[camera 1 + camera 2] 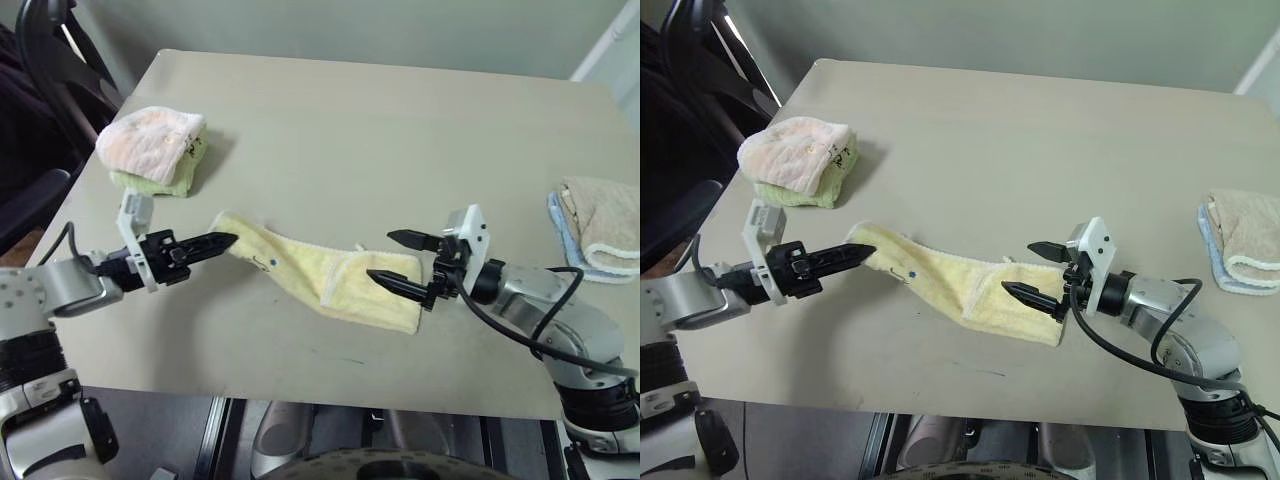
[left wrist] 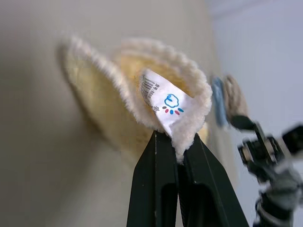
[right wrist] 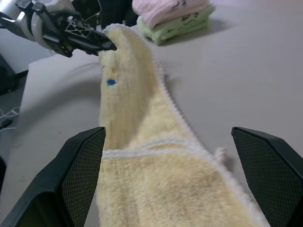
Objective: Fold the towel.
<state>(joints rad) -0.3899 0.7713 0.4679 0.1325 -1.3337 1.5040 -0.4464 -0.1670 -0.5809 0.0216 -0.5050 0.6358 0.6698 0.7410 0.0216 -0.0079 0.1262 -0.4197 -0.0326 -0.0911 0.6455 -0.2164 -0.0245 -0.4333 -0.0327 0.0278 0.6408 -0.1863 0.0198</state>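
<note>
Soft pale-yellow terry, the towel (image 1: 330, 275) sags limp on the table between both pincers: left gripper (image 1: 222, 241) is closed on its end corner, right gripper (image 1: 398, 262) gapes wide, holding nothing, just over the folded end, the place to lay the held end next.

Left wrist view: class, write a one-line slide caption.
Left end effector pinches the yellow towel edge beside its white label.
</note>
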